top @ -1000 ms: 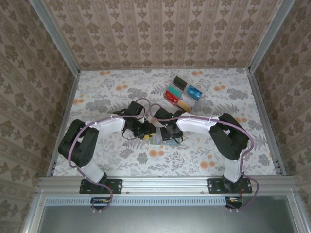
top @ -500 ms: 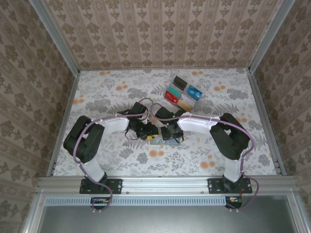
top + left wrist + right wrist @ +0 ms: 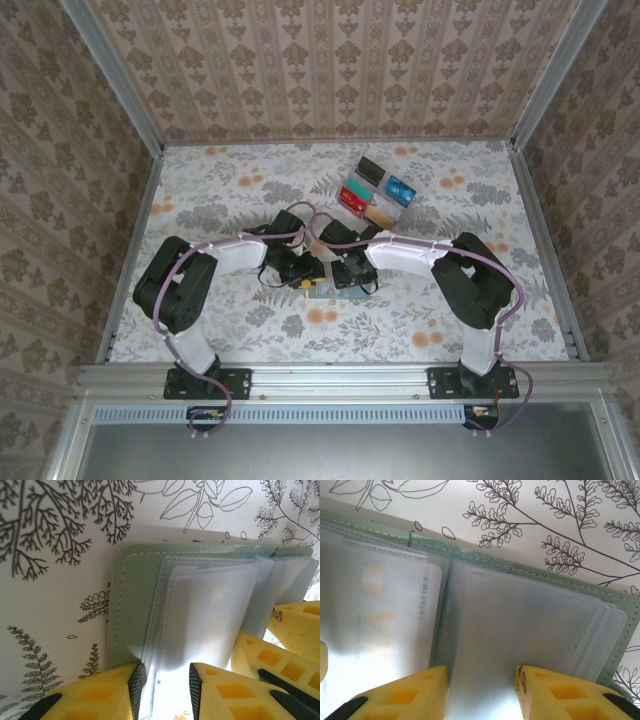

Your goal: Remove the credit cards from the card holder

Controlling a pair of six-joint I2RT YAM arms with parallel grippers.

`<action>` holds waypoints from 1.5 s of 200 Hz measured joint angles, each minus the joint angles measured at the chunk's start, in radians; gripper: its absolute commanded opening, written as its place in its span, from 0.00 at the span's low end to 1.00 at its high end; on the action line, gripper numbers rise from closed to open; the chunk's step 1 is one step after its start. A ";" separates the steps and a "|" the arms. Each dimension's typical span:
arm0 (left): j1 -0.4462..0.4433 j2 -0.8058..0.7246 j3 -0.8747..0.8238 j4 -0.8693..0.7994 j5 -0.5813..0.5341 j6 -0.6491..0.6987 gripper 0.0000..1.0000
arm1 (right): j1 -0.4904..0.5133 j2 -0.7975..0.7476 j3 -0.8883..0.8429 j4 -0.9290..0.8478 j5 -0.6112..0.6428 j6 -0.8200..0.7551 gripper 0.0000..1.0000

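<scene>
Nearest, at the card holder (image 3: 338, 288), open and flat on the flowered table (image 3: 220, 200): left gripper (image 3: 163, 672) at its left edge, yellow fingers a little parted around a frosted sleeve (image 3: 210, 615), not clamped. Right gripper (image 3: 482, 675) on its right half, fingers partly open over smooth stacked sleeves. Sage green cover, stitched, with rounded corners. Inside one sleeve a pale card (image 3: 375, 610), orange letters blurred, unreadable. Beyond the holder, well apart, loose credit cards (image 3: 375, 190) in a tidy cluster. Wide table around the holder.

Card holder (image 3: 127, 610): matt stitched leatherette w/ frosted plastic pockets (image 3: 520, 615).
</scene>
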 measured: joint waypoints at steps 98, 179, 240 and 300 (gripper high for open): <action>0.000 0.006 0.003 0.009 0.025 0.000 0.28 | 0.000 0.039 0.043 -0.049 0.002 0.000 0.41; 0.000 -0.043 0.003 0.009 0.035 0.034 0.23 | 0.000 0.031 0.040 -0.045 0.002 0.003 0.41; 0.000 -0.055 0.001 0.049 0.073 0.037 0.23 | -0.019 -0.019 -0.018 0.023 -0.037 0.022 0.41; -0.011 -0.039 0.001 0.131 0.143 0.018 0.26 | -0.051 -0.133 -0.127 0.124 -0.071 0.054 0.43</action>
